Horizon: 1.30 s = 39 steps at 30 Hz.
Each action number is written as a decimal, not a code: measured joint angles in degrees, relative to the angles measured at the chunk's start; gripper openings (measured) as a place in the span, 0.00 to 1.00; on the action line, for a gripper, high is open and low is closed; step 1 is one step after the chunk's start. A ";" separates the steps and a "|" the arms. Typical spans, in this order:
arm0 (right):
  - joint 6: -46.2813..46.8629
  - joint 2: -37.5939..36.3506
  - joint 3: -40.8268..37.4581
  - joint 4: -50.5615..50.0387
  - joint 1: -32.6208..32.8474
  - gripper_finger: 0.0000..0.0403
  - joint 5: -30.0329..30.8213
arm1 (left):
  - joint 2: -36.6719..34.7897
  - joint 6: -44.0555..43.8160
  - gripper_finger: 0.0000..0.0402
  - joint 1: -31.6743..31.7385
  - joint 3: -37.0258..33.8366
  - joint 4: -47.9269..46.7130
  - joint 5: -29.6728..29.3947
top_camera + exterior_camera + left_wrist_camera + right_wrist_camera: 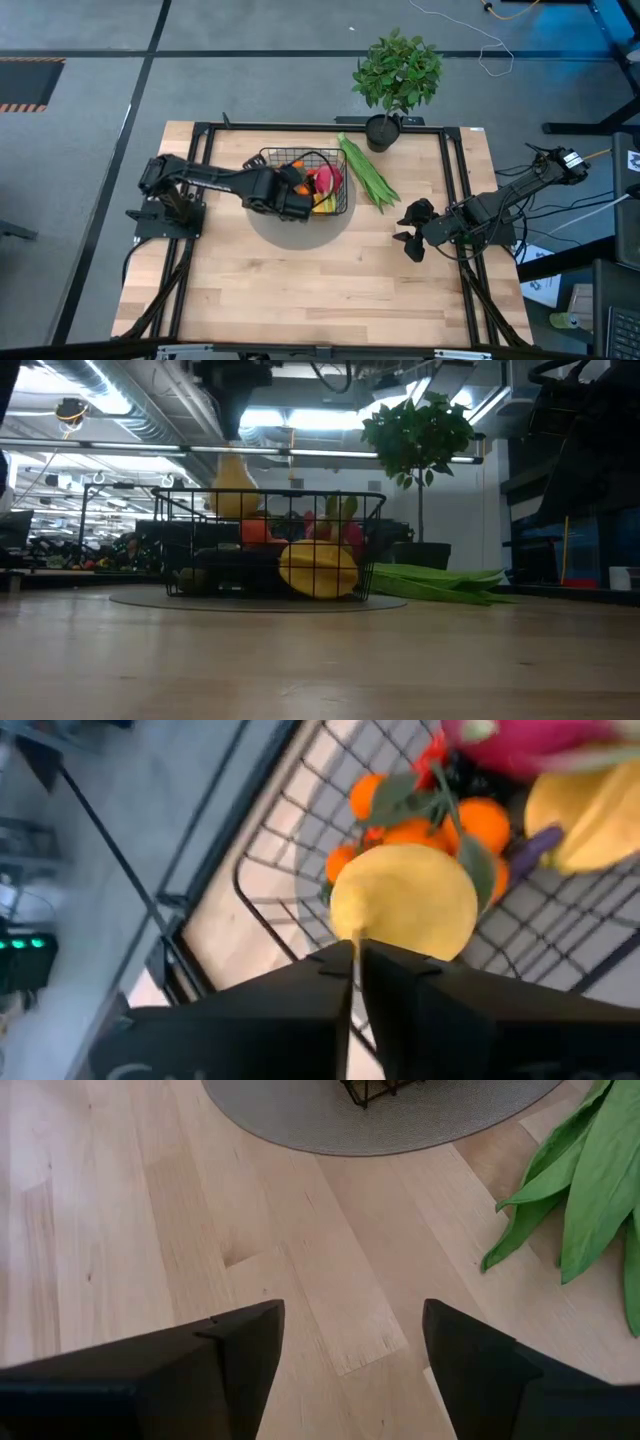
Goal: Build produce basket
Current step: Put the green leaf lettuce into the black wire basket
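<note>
We see the basket (306, 183) at frame centre, already holding oranges (478, 824), a pink fruit (329, 178) and yellow fruit. The left gripper (356, 960) hangs over it, jaws pinching a yellow pear (405, 900). The long green leaves lie outside, right of the basket. The right gripper (352, 1348) waits at right, jaws spread.

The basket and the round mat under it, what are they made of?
The small black wire-mesh basket looks like thin metal wire with a dark coating: open grid sides you see the fruit through. The round grey mat seems to be woven fabric or felt, matte and finely textured, though the pictures leave that open.
</note>
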 joint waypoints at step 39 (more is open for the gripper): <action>-8.65 16.94 -0.02 19.93 -23.90 0.56 13.56 | 0.00 -3.95 0.30 -11.15 -0.02 -0.18 11.55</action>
